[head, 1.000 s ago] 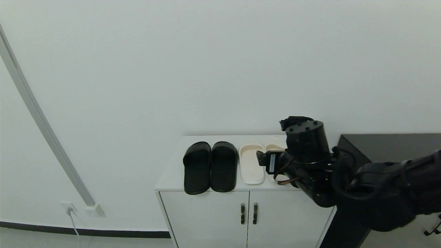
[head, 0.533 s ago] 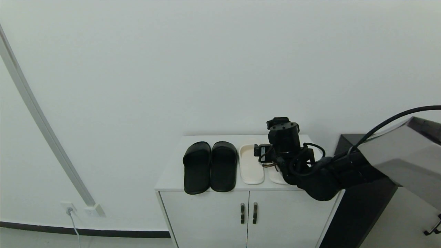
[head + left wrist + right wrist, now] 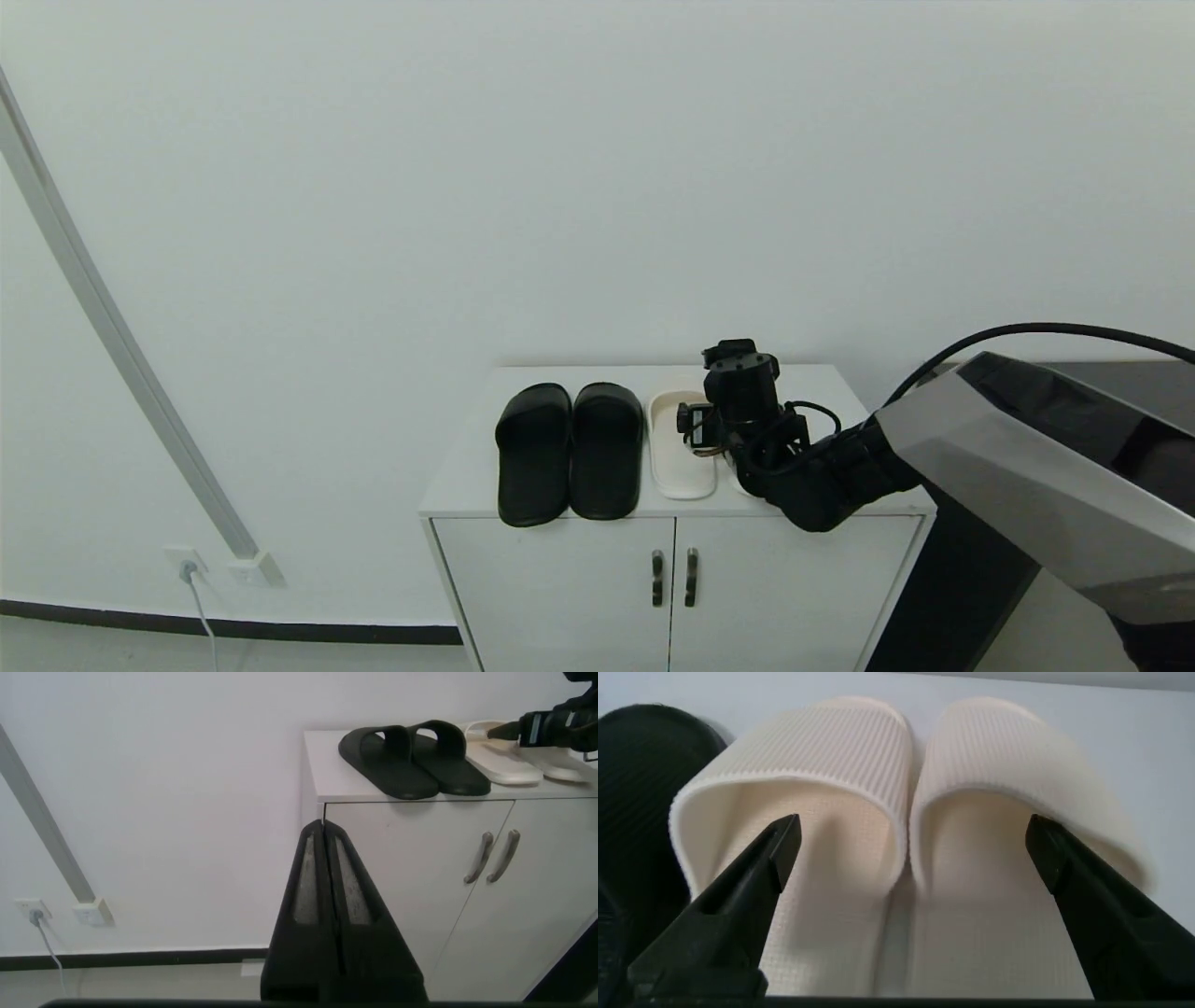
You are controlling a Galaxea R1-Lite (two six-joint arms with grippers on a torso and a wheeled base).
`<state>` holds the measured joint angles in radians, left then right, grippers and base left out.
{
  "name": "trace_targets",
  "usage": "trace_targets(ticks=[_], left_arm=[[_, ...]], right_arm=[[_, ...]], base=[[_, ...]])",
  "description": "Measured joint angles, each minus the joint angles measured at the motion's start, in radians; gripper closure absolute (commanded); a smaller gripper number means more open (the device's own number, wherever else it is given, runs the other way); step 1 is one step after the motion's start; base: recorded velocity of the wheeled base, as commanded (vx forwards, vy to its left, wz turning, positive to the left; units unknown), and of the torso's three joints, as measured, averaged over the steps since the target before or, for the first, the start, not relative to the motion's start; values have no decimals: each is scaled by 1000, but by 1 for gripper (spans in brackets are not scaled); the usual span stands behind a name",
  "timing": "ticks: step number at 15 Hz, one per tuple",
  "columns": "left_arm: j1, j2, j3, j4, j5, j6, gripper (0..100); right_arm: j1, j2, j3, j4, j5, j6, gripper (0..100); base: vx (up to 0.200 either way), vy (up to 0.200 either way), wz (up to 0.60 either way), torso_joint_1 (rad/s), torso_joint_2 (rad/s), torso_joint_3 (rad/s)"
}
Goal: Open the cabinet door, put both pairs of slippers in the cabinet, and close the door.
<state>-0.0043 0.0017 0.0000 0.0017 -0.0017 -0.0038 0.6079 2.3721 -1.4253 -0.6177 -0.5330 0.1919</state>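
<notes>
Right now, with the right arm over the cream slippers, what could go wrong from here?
1. The cabinet doors are shut, so lifting the cream slippers first may leave them nowhere to go.
2. The right gripper has its jaws open astride both cream slippers; closing could catch one and drop the other.
3. The black slippers lie right beside the cream pair, so one jaw might nudge them.

Black right gripper (image 3: pixel 912 833) advancing farther from robot and leftward, closing in over pair of cream ribbed slippers (image 3: pixel 822 775); right arm stretching out long across head view.
</notes>
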Motion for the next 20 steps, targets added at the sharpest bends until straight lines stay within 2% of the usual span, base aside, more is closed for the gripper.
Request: trace_targets(ticks=[8, 9, 14, 20], left_arm=[[0, 0, 0, 0, 0, 0, 100], [0, 0, 0, 0, 0, 0, 100], [0, 0, 0, 0, 0, 0, 100], [0, 0, 0, 0, 0, -2, 100]], right_arm=[[-28, 100, -158, 63, 3, 0, 0], [-30, 107, -177, 76, 3, 0, 100], [-44, 120, -215, 102, 17, 0, 100], [-42, 70, -179, 96, 10, -1, 100]], base=[[0, 0, 0, 0, 0, 0], [0, 0, 0, 0, 0, 0], [0, 0, 0, 0, 0, 0], [0, 0, 0, 0, 0, 0]])
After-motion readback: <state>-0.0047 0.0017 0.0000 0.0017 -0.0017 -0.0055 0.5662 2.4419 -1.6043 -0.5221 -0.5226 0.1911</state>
